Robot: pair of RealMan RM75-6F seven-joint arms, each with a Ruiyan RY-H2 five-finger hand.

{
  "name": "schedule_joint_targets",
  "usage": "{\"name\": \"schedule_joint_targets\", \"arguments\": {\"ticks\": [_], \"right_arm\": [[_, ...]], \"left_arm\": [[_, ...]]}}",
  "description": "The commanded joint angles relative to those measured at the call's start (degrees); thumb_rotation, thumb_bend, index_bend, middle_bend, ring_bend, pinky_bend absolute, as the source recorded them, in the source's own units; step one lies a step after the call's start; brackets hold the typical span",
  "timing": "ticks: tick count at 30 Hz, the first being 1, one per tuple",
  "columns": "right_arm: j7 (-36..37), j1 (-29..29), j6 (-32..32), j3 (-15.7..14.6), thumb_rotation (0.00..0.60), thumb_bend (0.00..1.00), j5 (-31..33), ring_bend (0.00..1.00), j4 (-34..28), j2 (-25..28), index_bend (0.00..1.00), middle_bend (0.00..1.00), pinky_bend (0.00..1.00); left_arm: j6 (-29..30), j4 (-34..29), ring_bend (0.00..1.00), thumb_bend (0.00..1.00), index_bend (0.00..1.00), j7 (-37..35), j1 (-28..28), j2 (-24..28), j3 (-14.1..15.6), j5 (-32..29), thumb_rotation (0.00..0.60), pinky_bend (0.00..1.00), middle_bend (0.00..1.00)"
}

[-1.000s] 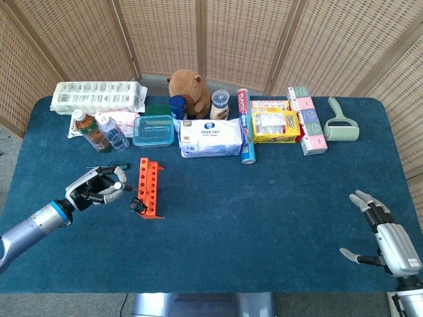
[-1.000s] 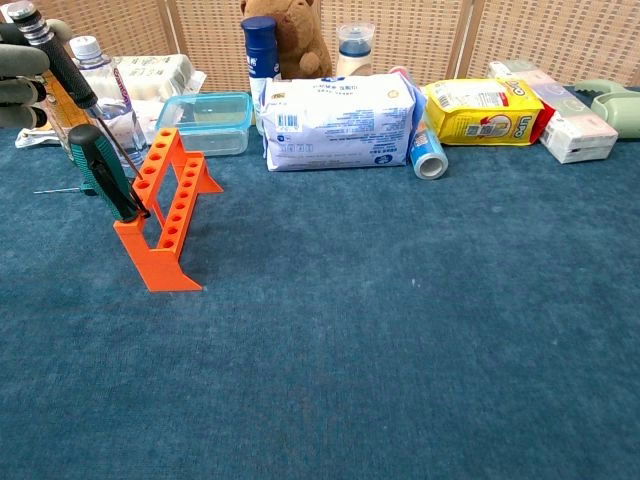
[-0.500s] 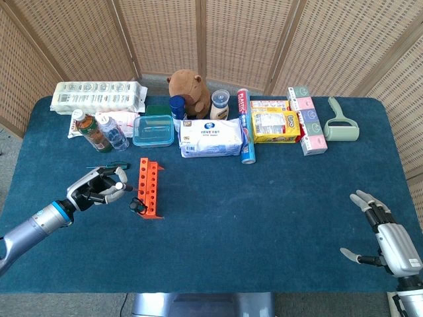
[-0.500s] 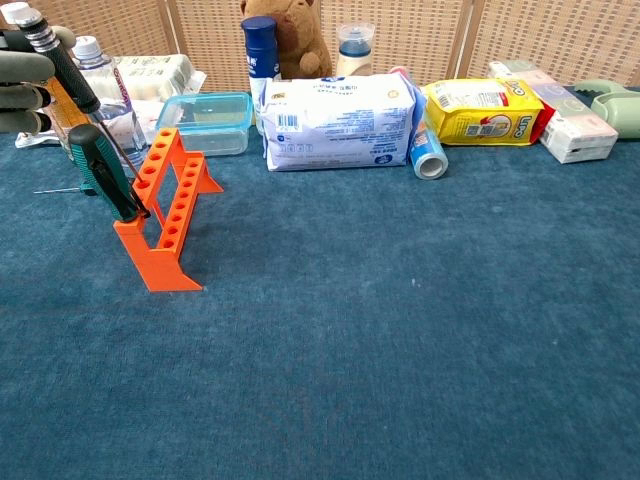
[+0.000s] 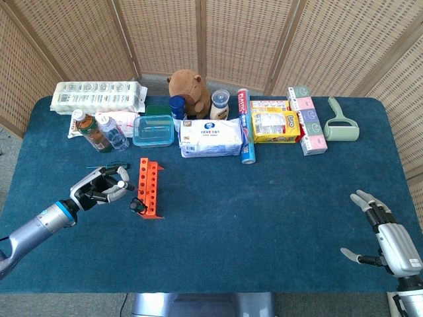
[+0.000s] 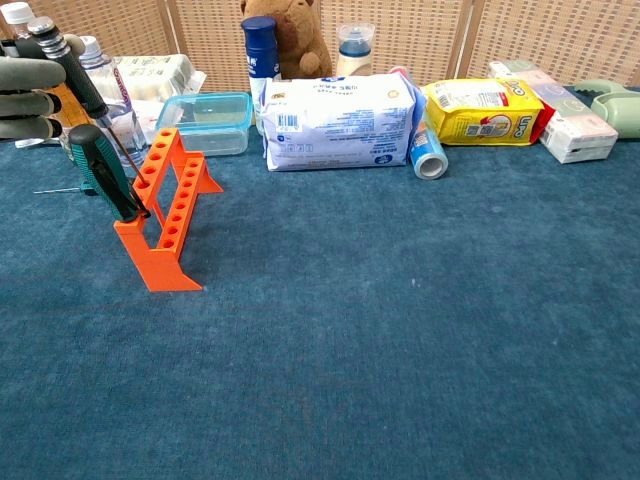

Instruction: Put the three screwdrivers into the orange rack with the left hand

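The orange rack (image 5: 150, 187) (image 6: 168, 210) stands left of the table's middle. A green-and-black screwdriver (image 6: 102, 172) (image 5: 137, 206) leans in its near end. My left hand (image 5: 100, 187) (image 6: 30, 88) is just left of the rack and grips a black-handled screwdriver (image 6: 72, 70), whose shaft slants down toward the rack's top rail. A third screwdriver (image 5: 108, 165) lies flat on the cloth behind the hand; in the chest view only its thin shaft (image 6: 55, 189) shows. My right hand (image 5: 390, 239) rests at the near right, fingers spread and holding nothing.
Along the back stand two bottles (image 5: 99, 130), a clear lidded box (image 5: 153, 130), a wipes pack (image 5: 211, 137), a plush capybara (image 5: 189, 92), a yellow snack bag (image 5: 275, 125), small boxes (image 5: 307, 120) and a lint roller (image 5: 340, 122).
My left hand has shifted a little toward the rack and lower, carrying the black-handled screwdriver with it. The right hand has stayed put.
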Motion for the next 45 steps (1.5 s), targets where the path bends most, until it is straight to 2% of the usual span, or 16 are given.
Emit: {"name": "schedule_joint_targets", "arguments": {"ticks": [1,22,25,38,45], "right_arm": [[0.02,0.00,0.03,0.03,0.600,0.02,0.02,0.00,0.01,0.01,0.07,0.03,0.00],[0.34,0.17,-0.34,0.03,0.600,0.02,0.20,0.00,0.15,0.03,0.07,0.03,0.00],[0.49,0.21,-0.42,0.02,0.600,0.02,0.23,0.00,0.19,0.04,0.07,0.03,0.00],[0.71,0.33,-0.63,0.05,0.600,0.02,0.35,0.00,0.27,0.07,0.07,0.03,0.00],[0.77,0.32,-0.59,0.03,0.600,0.02,0.30,0.00,0.26,0.11,0.07,0.03,0.00]], "left_arm": [[-0.36,0.28,1.00,0.48,0.61,0.10,-0.04,-0.36,0.09,-0.26,0.600,1.00,0.97],[-5.90,2.39,1.00,0.48,0.61,3.14,-1.11,-3.99,-0.03,-3.26,0.600,1.00,0.97],[-8.09,2.62,1.00,0.48,0.61,4.68,-1.69,-4.70,0.04,-3.83,0.600,1.00,0.97],[-10.74,1.51,1.00,0.48,0.61,8.81,-2.06,-5.29,-1.26,-6.06,0.600,1.00,0.97],[-11.82,0.87,1.00,0.48,0.44,11.07,-1.99,-5.15,-1.79,-6.95,0.600,1.00,0.97]]}}
